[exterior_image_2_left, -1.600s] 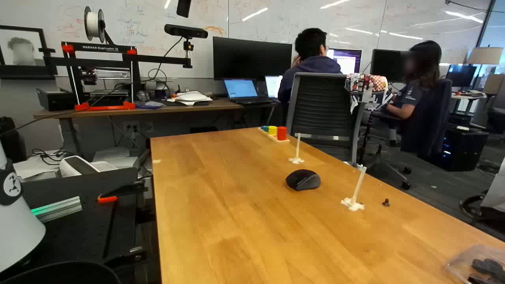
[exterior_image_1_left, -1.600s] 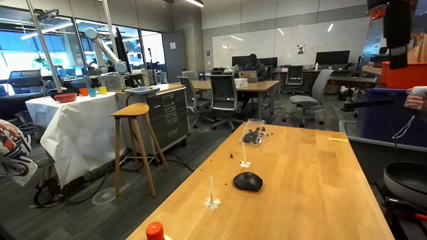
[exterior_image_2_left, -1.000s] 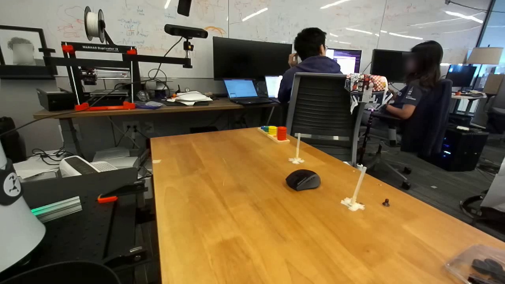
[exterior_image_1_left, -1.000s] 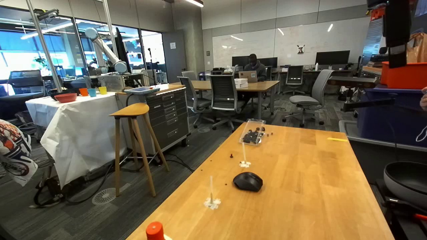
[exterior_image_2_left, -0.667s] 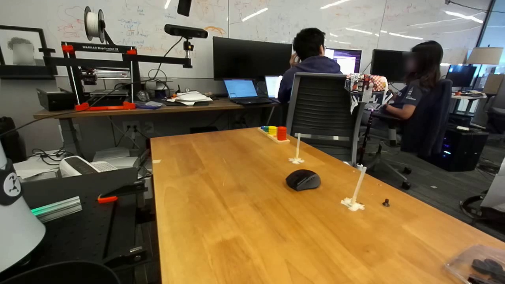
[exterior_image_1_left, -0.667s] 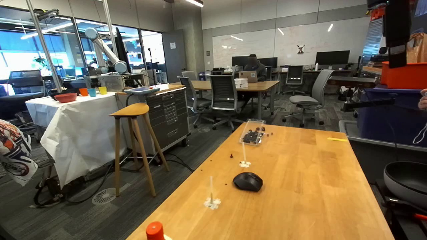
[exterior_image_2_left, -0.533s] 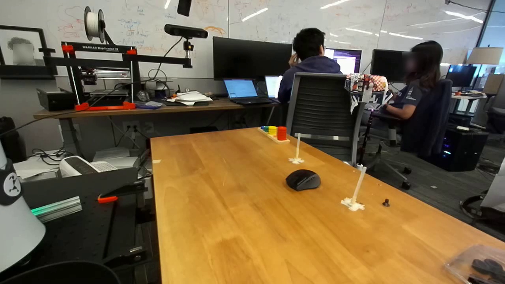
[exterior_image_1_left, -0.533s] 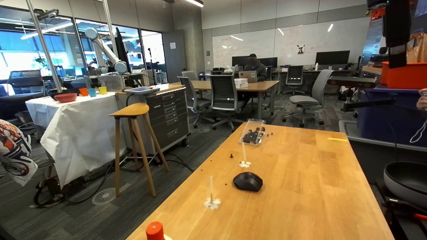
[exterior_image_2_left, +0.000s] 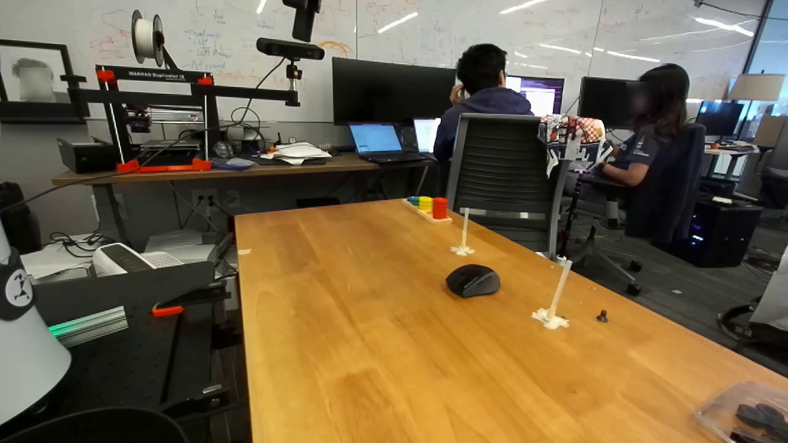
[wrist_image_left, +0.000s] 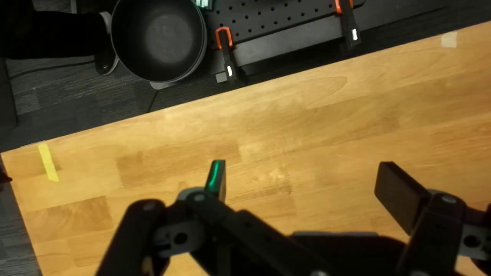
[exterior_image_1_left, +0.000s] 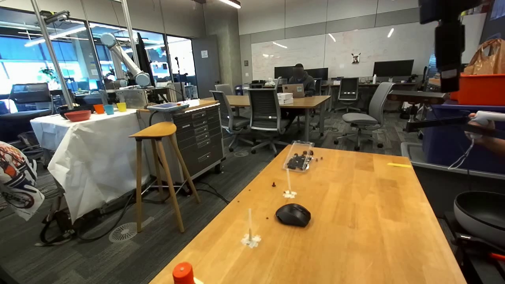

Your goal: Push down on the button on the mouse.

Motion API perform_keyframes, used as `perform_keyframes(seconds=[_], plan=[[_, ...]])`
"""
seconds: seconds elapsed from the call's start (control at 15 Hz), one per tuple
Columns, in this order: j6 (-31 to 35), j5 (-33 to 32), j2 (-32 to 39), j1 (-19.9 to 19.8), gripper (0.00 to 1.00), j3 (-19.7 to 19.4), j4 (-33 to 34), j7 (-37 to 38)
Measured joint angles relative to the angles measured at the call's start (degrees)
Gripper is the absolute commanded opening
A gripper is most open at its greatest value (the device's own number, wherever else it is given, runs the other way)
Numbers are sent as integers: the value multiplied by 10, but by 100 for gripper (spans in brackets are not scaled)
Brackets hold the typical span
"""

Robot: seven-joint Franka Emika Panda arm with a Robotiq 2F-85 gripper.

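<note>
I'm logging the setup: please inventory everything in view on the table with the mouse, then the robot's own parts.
table: 1, light brown, in all views
mouse: 1, black, on the table
posts: 2, off-white, standing near the mouse
stacking toy: 1, red, yellow, green and blue, at one table end
clear box: 1, transparent, towards the opposite end
dark pieces: several, black, inside the clear box
loose bits: several, dark, scattered on the table
yellow tape: 1, yellow, near a table corner
pale tape: 1, off-white, by the table's edge
robot arm: 1, white, partly shown beside the table
gripper: 1, black, open, over the table
</note>
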Motion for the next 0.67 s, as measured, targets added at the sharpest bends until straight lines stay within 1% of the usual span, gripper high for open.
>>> perform_keyframes(seconds=[0.07,0.13,0.2,0.27,0.4,0.67], plan=[[13,-7,8,-4,100,-2,0,3],[26,-15,17,-8,75,-4,0,6],[42,-23,27,-14,73,-6,0,9],[58,-29,38,-19,66,-9,0,11],[94,-41,60,-28,49,-16,0,18],[180,-46,108,-41,20,-29,0,49]])
